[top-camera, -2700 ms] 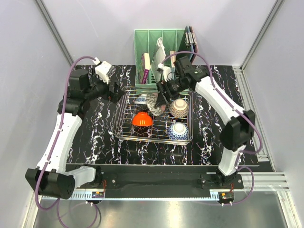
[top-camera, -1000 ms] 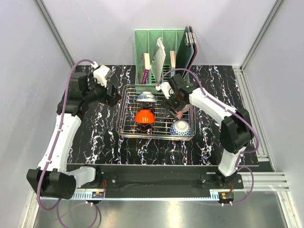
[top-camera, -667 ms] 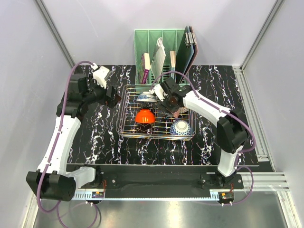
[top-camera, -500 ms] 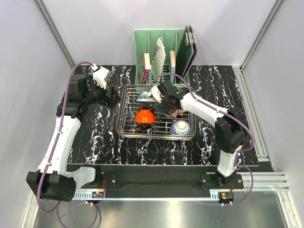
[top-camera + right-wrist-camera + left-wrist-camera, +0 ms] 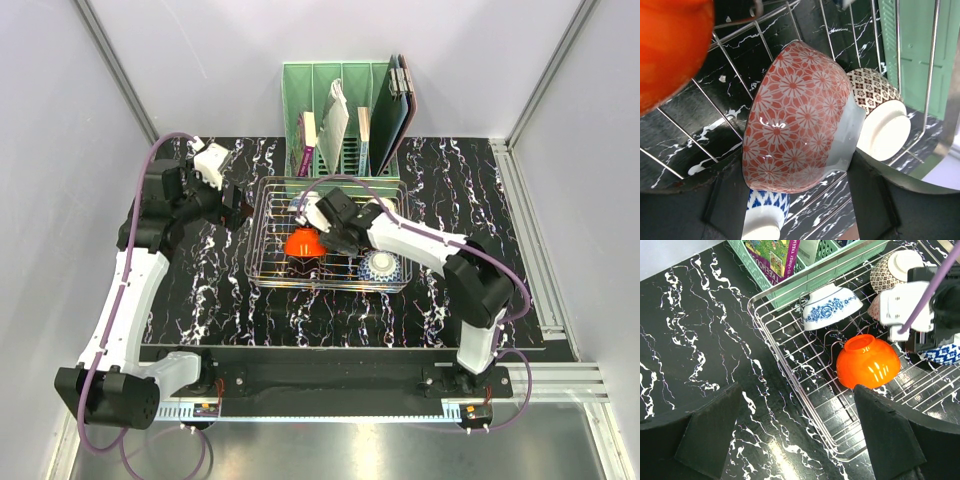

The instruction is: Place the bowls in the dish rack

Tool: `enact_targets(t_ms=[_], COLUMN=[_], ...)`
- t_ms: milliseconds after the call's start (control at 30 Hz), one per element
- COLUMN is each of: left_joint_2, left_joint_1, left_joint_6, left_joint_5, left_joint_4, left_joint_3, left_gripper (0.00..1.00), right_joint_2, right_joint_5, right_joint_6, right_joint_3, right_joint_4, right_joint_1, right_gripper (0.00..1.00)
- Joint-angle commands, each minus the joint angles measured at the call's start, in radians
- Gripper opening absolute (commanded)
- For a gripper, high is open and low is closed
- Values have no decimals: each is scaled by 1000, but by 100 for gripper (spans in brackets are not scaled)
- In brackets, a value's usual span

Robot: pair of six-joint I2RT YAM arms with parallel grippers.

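In the chrome wire dish rack (image 5: 330, 291), nearest first: blue dotted bowl (image 5: 380, 266), glossy orange bowl (image 5: 303, 245), then the red floral bowl (image 5: 800, 120), clamped in the right tool (image 5: 800, 192). Left of the rack, the left tool (image 5: 800, 440) hangs with its fingers apart over the black marbled worktop (image 5: 200, 290).

The orange bowl (image 5: 670, 45) is a blurry chunk cut off at the right wrist view's corner; the blue dotted bowl (image 5: 946, 354) sits partly behind the pink-red bowl. From above, the pink-red bowl (image 5: 795, 120) is basically covered.
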Motion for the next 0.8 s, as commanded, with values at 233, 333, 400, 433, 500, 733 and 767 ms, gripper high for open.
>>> enact_targets(t_ms=[233, 333, 400, 433, 500, 733, 767], left_joint_2=[-23, -23, -24, -24, -24, -27, -27], left_joint_1=[6, 6, 6, 6, 6, 8, 6], left_joint_6=[12, 12, 12, 12, 12, 9, 11], left_joint_5=[0, 0, 2, 2, 0, -1, -1], left_joint_4=[39, 39, 39, 39, 39, 39, 39], left_joint_3=[1, 0, 1, 1, 1, 3, 1], left_gripper=[99, 99, 99, 99, 99, 99, 99], right_joint_2=[37, 33, 30, 29, 26, 4, 1], right_joint_5=[51, 48, 49, 48, 43, 1, -4], right_joint_6=[-103, -114, -120, -122, -128, -129, -129], right_joint_3=[-119, -129, -138, -142, -154, -175, -177], right_joint_4=[104, 106, 106, 104, 104, 93, 86], right_joint_1=[48, 60, 68, 69, 72, 77, 78], right_gripper=[0, 0, 1, 4, 7, 49, 60])
